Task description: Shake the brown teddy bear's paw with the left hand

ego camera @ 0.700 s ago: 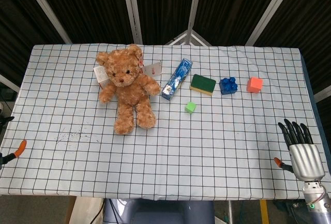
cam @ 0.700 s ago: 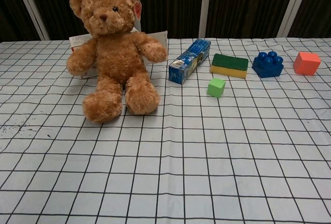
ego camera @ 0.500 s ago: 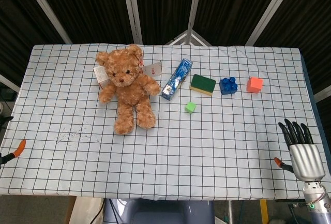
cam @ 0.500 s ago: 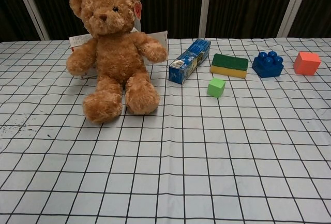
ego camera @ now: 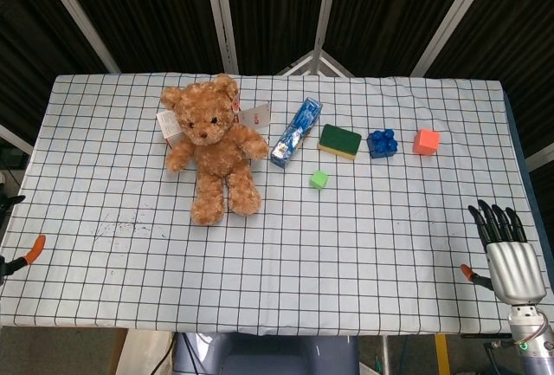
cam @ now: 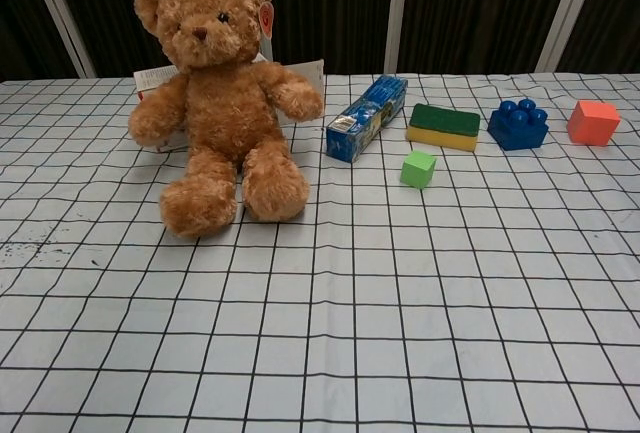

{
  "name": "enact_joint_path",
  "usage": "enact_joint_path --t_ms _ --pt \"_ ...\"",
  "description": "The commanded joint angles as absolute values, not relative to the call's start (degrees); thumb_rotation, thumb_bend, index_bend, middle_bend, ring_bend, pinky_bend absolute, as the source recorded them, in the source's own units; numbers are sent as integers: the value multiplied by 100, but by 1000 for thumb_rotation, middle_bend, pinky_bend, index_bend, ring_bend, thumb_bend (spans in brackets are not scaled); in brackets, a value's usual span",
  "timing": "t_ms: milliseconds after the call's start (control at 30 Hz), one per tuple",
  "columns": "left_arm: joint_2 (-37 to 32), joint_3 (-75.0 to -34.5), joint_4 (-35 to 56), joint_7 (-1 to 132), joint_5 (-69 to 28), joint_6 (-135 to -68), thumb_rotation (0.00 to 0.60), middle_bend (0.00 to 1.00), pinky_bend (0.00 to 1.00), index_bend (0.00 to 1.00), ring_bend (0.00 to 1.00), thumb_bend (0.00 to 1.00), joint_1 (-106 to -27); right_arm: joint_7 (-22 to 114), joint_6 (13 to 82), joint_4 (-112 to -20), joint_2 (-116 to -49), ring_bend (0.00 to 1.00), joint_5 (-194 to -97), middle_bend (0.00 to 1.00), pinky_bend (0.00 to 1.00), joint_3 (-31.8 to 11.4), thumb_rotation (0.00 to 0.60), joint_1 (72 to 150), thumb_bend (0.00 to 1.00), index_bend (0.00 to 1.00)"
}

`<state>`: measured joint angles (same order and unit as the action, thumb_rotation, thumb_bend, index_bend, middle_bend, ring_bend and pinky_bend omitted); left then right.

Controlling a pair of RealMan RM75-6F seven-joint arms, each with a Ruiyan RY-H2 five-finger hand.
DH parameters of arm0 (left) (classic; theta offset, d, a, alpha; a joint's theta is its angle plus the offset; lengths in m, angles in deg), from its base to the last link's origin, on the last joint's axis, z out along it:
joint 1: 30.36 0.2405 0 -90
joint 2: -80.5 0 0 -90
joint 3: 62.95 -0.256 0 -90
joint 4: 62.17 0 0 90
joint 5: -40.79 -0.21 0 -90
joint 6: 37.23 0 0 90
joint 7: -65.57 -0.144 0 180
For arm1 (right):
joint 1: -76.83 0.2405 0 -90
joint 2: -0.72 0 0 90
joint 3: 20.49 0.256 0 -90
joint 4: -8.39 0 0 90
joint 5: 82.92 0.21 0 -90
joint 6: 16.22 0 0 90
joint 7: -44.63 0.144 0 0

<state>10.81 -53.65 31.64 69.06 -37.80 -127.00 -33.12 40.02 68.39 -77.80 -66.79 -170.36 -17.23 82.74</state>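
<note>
The brown teddy bear [ego camera: 212,145] sits upright at the back left of the checked table, facing me, also large in the chest view [cam: 215,103]. Its paws stick out to each side: one [cam: 300,101] points toward the blue box, the other [cam: 150,121] lies on the far-left side. White paper tags lie behind it. My right hand [ego camera: 506,249] hangs off the table's right front corner, fingers straight and apart, holding nothing. My left hand shows only in part, at the head view's left edge.
Right of the bear stand a blue box [ego camera: 296,132], a green-and-yellow sponge [ego camera: 339,141], a small green cube [ego camera: 318,179], a blue brick [ego camera: 382,143] and an orange cube [ego camera: 425,141]. Orange tips cap my thumbs.
My right hand has barely moved. The bear and the other objects have not moved.
</note>
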Motion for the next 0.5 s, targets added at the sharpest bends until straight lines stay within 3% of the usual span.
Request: enact_joint_path --t_ms 33,133,267,400,500 --pt "1103 -5400 3185 6935 -3827 -12657 600 53 0 219 0 388 -3330 4036 6847 -7786 -6662 0 -17043 0 0 -1725 600 8272 103 0" --pt "1212 -5500 3240 7322 -3923 -12295 600 54 0 218 0 385 -3446 4077 6826 -7809 -6649 0 -17028 0 0 -1742 600 8260 103 0" --pt "1435 -5553 3284 8892 -4228 -11446 600 53 0 219 0 365 -3861 4076 6702 -7804 -6647 0 -16976 0 0 -1744 600 8303 102 0" --pt "1416 -5380 3069 10583 -4180 -10717 600 60 0 219 0 345 -4308 4080 6638 -7811 -6650 0 -16978 0 0 -1758 600 8329 103 0" --pt "1152 -5174 2762 10993 -3925 -10412 600 113 0 245 0 342 -4572 4100 6594 -7803 -6652 0 -16952 0 0 -1759 600 8341 102 0"
